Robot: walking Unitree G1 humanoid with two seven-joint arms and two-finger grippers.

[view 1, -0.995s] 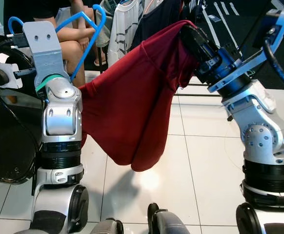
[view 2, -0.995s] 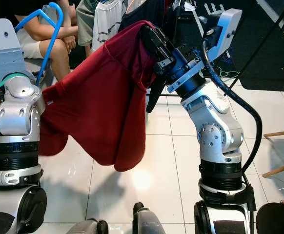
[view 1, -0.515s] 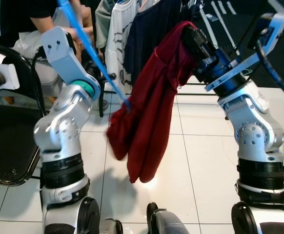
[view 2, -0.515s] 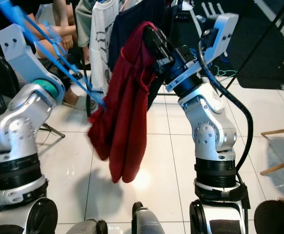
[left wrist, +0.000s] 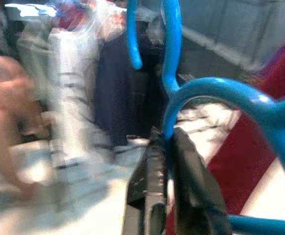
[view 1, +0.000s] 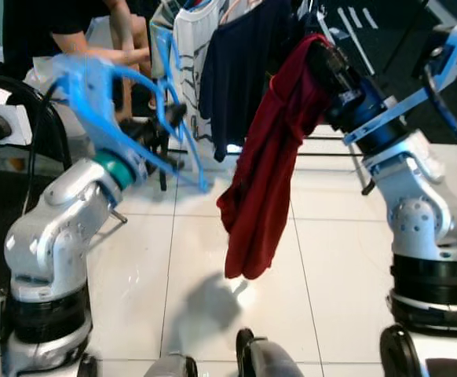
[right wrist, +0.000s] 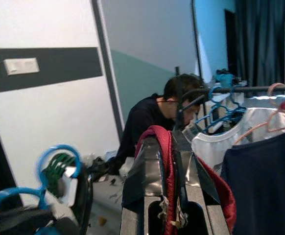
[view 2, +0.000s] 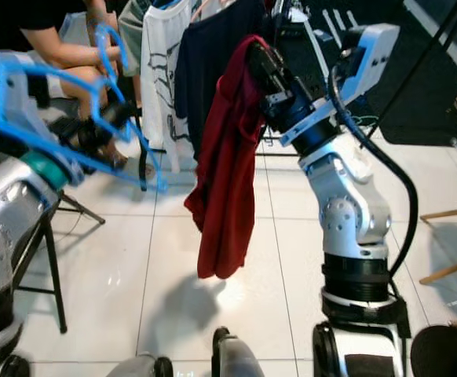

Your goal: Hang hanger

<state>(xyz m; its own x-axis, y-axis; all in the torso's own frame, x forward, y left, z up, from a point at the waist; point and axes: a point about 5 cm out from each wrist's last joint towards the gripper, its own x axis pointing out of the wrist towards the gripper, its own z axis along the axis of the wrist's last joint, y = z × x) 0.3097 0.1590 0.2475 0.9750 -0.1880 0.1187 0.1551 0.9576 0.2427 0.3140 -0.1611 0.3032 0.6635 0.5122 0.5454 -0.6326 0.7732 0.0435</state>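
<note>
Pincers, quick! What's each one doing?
Left pincer: shut on the blue hanger.
Right pincer: shut on the red shirt.

Hanger [view 1: 118, 106] bright blue. Hanging garment [view 1: 268, 173] dark red. On the rack: navy shirt [view 1: 232, 71]; white top [view 1: 188, 55], dark print. Floor tiles [view 1: 330, 259] glossy white.

The floor [view 1: 330, 259] was of glossy white tiles and reflected a bright light. A black folding chair [view 1: 9, 212] stood at the left. Behind, a white wall [right wrist: 39, 112] carried a dark stripe.
</note>
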